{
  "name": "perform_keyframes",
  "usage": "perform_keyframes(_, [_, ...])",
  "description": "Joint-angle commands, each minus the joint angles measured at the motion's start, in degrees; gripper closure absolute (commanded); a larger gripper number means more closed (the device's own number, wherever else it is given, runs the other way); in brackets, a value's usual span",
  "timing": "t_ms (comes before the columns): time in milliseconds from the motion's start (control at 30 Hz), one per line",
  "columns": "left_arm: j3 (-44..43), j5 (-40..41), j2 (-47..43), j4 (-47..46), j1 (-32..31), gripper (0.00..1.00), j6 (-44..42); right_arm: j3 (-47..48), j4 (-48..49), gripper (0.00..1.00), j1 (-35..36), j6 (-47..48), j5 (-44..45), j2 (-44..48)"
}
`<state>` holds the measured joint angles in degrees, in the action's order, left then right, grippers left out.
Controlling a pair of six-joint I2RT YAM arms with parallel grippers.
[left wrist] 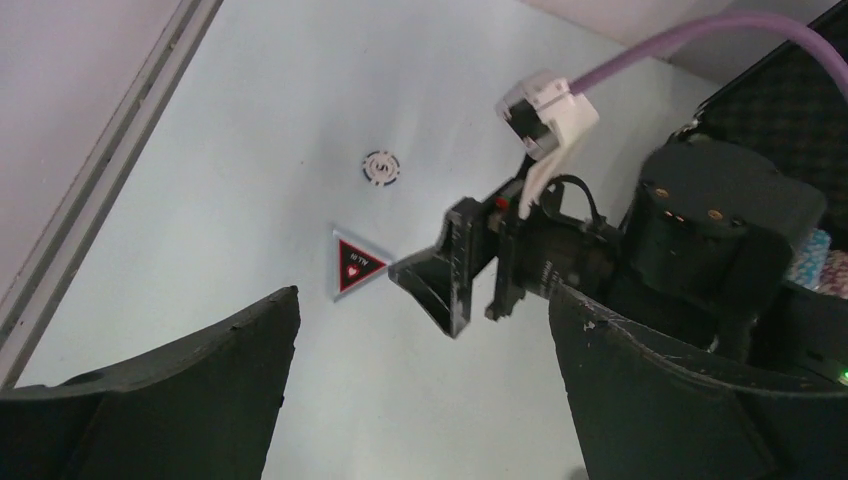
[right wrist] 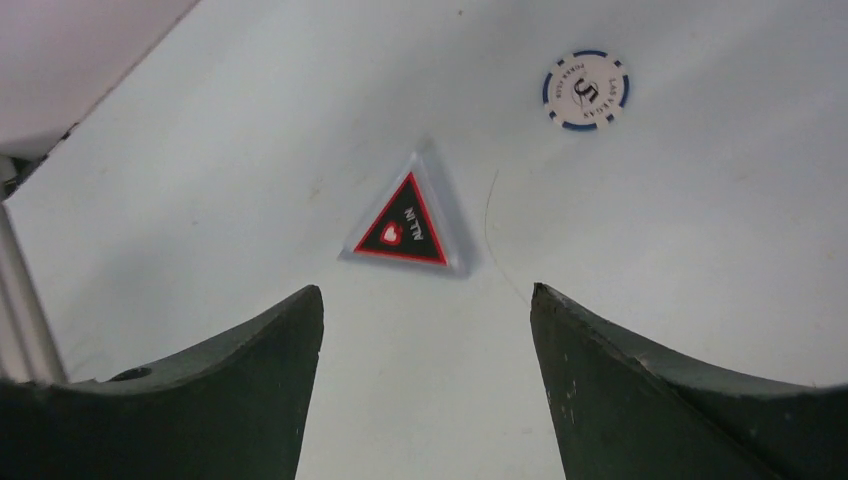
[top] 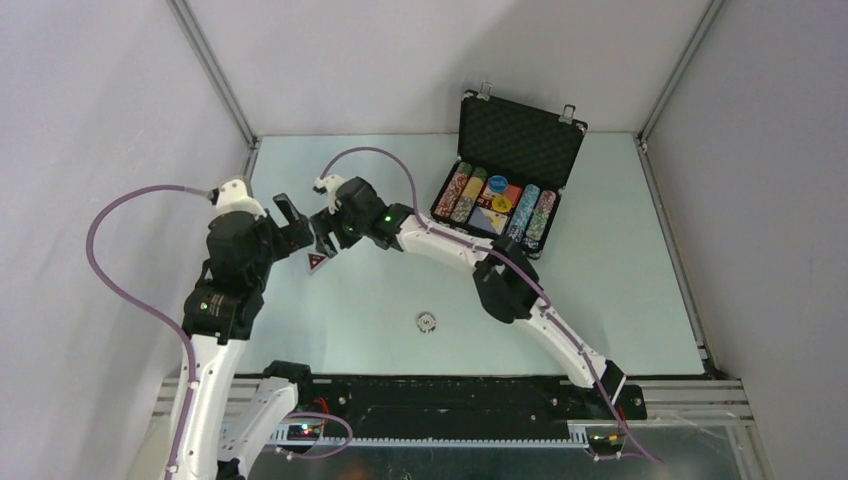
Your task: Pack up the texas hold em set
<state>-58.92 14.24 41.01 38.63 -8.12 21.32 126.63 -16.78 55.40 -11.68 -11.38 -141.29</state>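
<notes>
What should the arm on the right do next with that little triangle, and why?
Probably lower the right tool onto the triangular ALL IN piece and close on it. Its jaws stand open, the piece lies flat on the table just beyond them, untouched, and the open case already holds rows of chips.

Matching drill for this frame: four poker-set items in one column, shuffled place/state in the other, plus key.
Things:
1. briefcase
2. triangular piece
3. loose chip
4. yellow disc

Place or state:
A. inside the briefcase, between the chip rows
B. red-edged, flat on the table, left of centre
C. lid up, at the far right of the table
D. alone on the table, toward the near edge

Pairs: 1-C, 2-B, 3-D, 4-A
</notes>
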Motion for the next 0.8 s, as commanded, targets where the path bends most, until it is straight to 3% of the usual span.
perform_keyframes(0, [2.12,0.35,-1.57,-2.94,0.16,0.0,-2.68,10.96,-3.39,0.21,0.71,4.34,0.85,-7.13])
perform_keyframes(167, [3.81,-2.76,-2.66,-4.65,2.09,0.0,-1.97,8.32,5.74,0.19,1.33,2.1,2.51,-8.55])
perform_keyframes(333, [4.93,-6.79,-3.41,-5.56,5.73,0.0,-0.9,11.38,8.48,0.21,3.26,2.63,5.37,-13.09])
perform_keyframes(600, [5.37,-7.43,-4.1,-5.66,6.42,0.0,-0.76,11.44,12.48,0.23,4.3,2.41,7.57,-16.43])
perform_keyframes(767, [5.58,-7.48,-4.42,-5.76,6.91,0.0,-0.69,11.66,12.61,0.17,4.4,2.06,6.5,-16.67])
